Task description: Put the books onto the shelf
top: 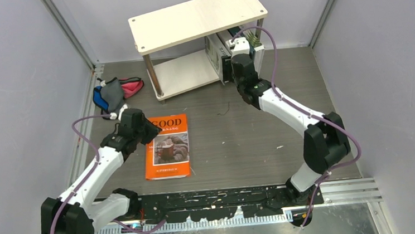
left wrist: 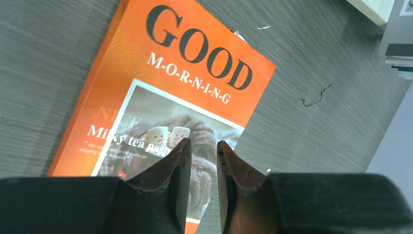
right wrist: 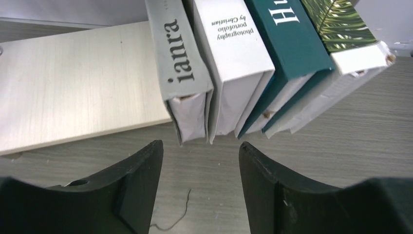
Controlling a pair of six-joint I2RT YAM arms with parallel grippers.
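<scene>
On the shelf point(top: 197, 17), four books point(right wrist: 238, 58) stand at the lower board's right end — the orange book point(top: 167, 148) lies on the table point(top: 241, 142). The left gripper point(left wrist: 203, 151) is barely parted, the right gripper point(right wrist: 199, 146) wide — both empty.

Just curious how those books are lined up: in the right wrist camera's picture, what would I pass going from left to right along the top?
cream shelf board → grey book → white photography book → teal book → plant-cover book
</scene>
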